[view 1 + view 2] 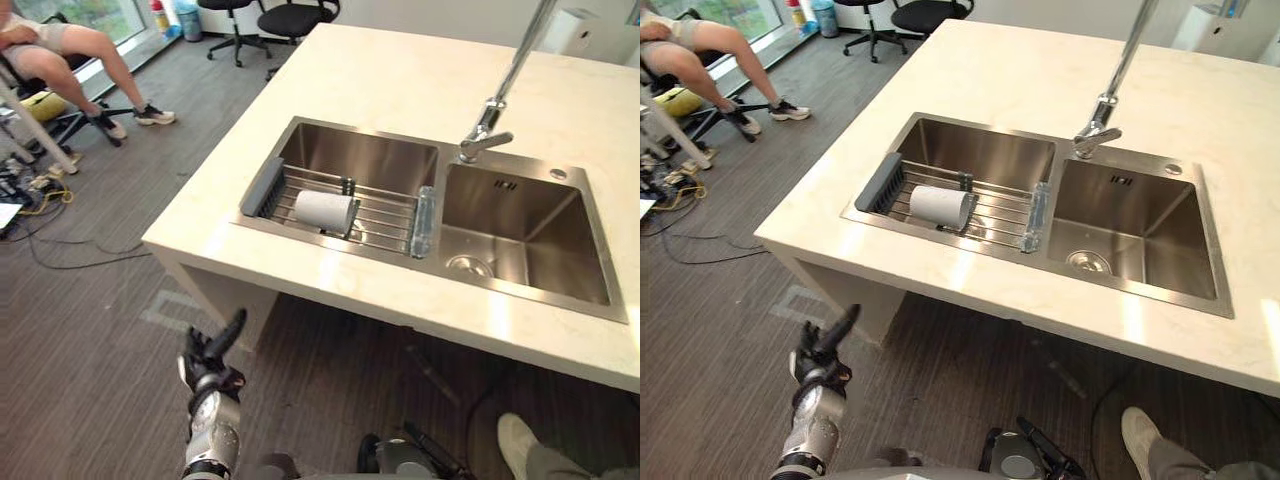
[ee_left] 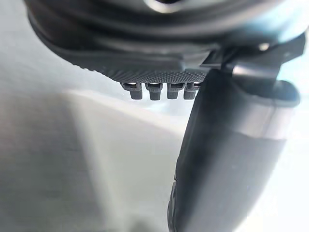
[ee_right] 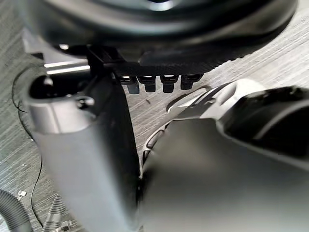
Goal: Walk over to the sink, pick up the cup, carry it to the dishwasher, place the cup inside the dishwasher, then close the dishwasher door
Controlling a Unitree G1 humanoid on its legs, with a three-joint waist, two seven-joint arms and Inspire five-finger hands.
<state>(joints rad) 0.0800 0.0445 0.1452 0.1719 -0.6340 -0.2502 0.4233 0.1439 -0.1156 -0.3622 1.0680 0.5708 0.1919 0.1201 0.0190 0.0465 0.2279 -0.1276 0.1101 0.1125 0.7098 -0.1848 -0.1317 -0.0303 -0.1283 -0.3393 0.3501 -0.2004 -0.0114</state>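
Currently: grey carpet floor [image 1: 90, 330] takes the left and bottom of the head views. Cream stone counter [image 1: 400, 80] runs from top centre down to the right edge, with its near corner at centre left. Two-basin steel sink [image 1: 560, 230] is set into the counter, centre to right of frame.

Person [image 1: 75, 42] sits in the upper left corner, legs stretched toward the counter, shoes on the floor. Loose cables [image 1: 45, 195] lie on the floor just below them at the left edge. Two black office chairs [image 1: 295, 18] stand at top centre, past the counter's far end.

Wire rack [image 1: 385, 210] spans the left basin, with a grey end piece on its left and a clear one on its right by the divider. Faucet [image 1: 490, 120] stands on the back rim between the basins, spout rising out of the top right of frame. Drain [image 1: 470, 266] sits in the bottom of the right basin.

Cup [image 1: 325, 211]: white, lying on its side on the rack, left of the rack's middle. Can't tell which way its mouth faces.

Left hand [image 1: 210, 368]: lower left of frame, over the floor below the counter edge, well apart from the cup. Fingers loose and spread, thumb sticking out, empty.

Right hand [image 3: 188, 63]: in its wrist view, over the floor. Fingers straight in a row, thumb out to the side, empty.
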